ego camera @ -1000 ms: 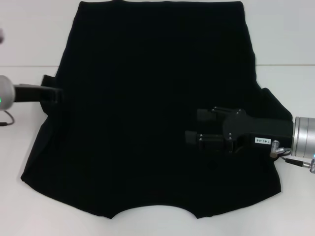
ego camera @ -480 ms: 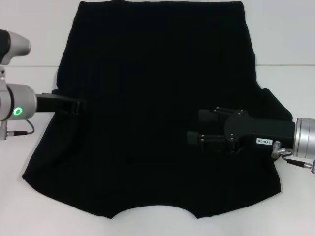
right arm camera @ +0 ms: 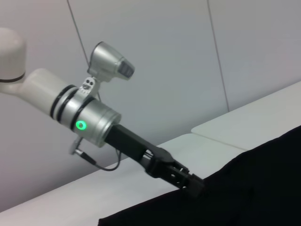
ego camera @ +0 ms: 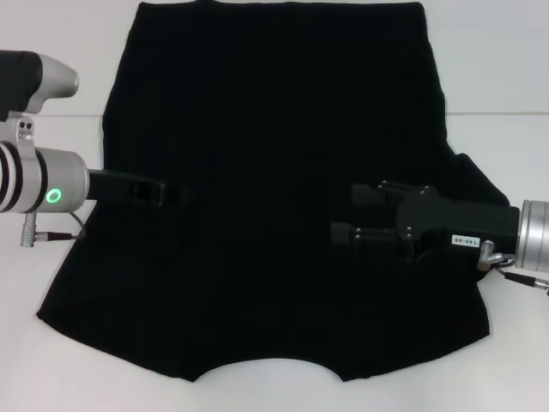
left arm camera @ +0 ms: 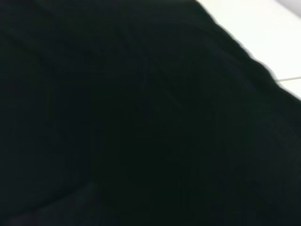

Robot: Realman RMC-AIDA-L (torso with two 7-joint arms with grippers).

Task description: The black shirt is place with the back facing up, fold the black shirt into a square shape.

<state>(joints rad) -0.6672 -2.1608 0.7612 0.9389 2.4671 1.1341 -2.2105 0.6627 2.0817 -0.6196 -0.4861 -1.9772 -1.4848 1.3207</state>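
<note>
From the head view, the black shirt (ego camera: 274, 189) lies spread flat on the white surface (ego camera: 506, 77), covering most of it, with the curved neckline at 6 o'clock and the straight hem at 12 o'clock. The left hand (ego camera: 171, 192) reaches in from 9 o'clock over the shirt's left side, low against the cloth; whether its fingers are apart or together I cannot tell, black on black. The right hand (ego camera: 343, 216) comes in from 3 o'clock at about the same level, with 2 dark fingers showing a gap between them, so it looks parted and holds nothing. Both sit inboard of the shirt's edges, which suggests the left hand has just folded the left sleeve in and is letting go while the right waits open, a judgement only.

The left wrist view is filled almost wholly by the black shirt (left arm camera: 131, 122), with a sliver of white surface (left arm camera: 263, 28) at one corner. That closeness fits a hand hovering just over or touching the fabric.

The right wrist view looks across the shirt (right arm camera: 244, 188) to the left hand (right arm camera: 190, 182), whose tip meets the cloth edge there, with its silver arm angled down toward it.
</note>
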